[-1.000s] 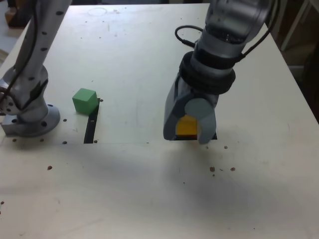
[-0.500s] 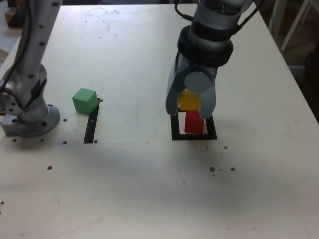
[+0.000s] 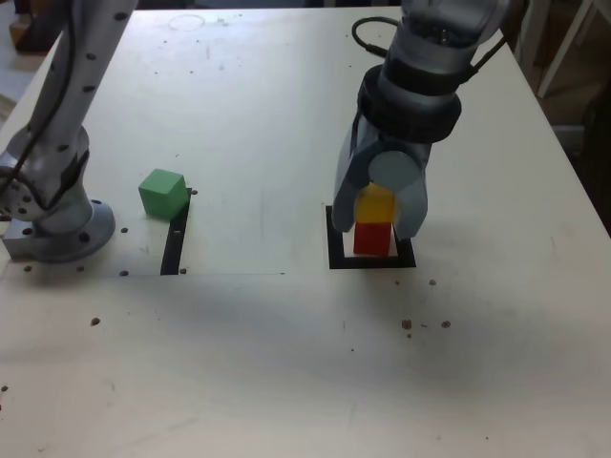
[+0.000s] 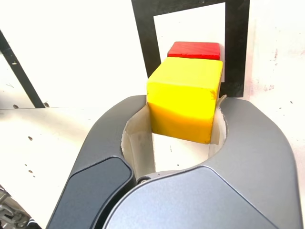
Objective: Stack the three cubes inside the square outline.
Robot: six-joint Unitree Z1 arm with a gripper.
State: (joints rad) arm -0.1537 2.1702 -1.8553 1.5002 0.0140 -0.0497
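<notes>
Inside the square outline (image 3: pixel 333 250), the gripper (image 3: pixel 380 212) pinches the yellow cube (image 3: pixel 375 205) atop the red cube (image 3: pixel 371 239); only the exterior view shows the green cube (image 3: pixel 161 193) far left.

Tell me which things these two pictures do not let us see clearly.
- Contact between yellow cube and red cube: the fingers cover its sides in the exterior view; the yellow cube hides the gap in the wrist view.
- Far edge of the square outline: hidden behind the gripper, exterior view.
- Green cube: outside the wrist view.
</notes>
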